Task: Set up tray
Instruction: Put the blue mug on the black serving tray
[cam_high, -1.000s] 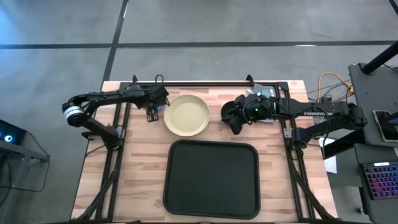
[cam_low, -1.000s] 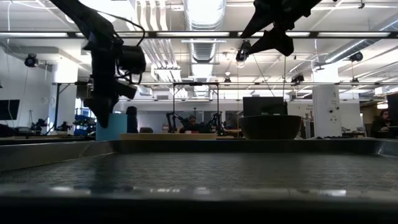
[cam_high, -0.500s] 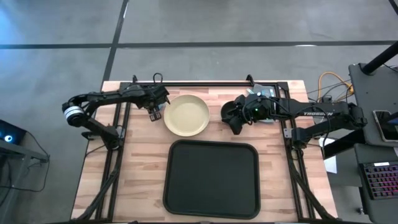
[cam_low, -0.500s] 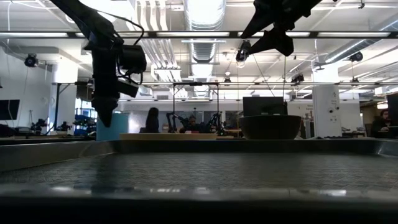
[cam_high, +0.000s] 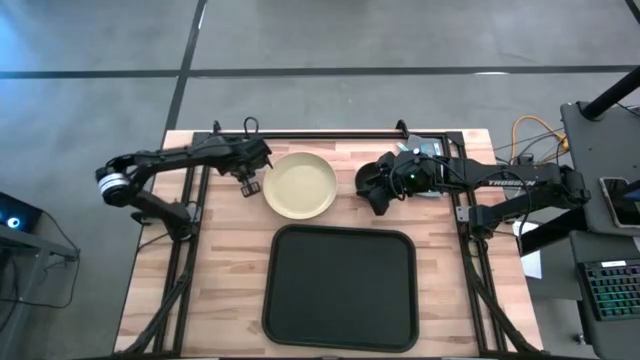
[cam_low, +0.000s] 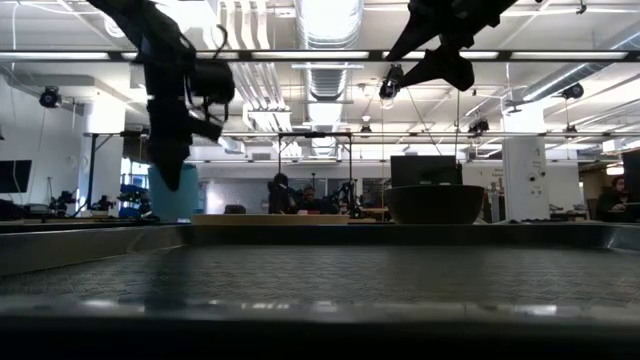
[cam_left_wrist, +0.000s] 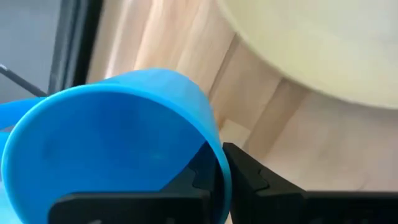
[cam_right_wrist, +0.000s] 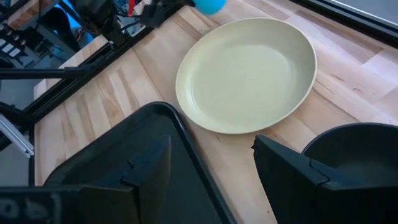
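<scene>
The black tray (cam_high: 340, 287) lies on the near half of the wooden table. Behind it lies a pale yellow plate (cam_high: 300, 185), with a black bowl (cam_high: 372, 183) to its right. Left of the plate stands a blue cup (cam_left_wrist: 118, 143), also in the low view (cam_low: 178, 200). My left gripper (cam_high: 248, 182) is shut on it from above. My right gripper (cam_right_wrist: 211, 168) hangs open above the table beside the bowl (cam_right_wrist: 351, 149), with nothing between its fingers. My left gripper pinches the blue cup's rim (cam_left_wrist: 214, 140) on the side nearest the plate, one finger (cam_left_wrist: 193, 180) inside the cup and the other (cam_left_wrist: 252, 177) outside. The fingers point down from above. The cup's mouth faces up; whether its base rests on the table, I cannot tell.
A black bar (cam_high: 330, 133) runs along the table's far edge. Bare wood shows left and right of the tray. In the right wrist view the plate (cam_right_wrist: 249, 74) lies just past the tray's far left corner (cam_right_wrist: 155, 118). People stand in the room beyond the table.
My left gripper has shut: its fingers stood apart over the cup a second ago and now close on the rim. In the low view the cup has shifted slightly with the gripper.
</scene>
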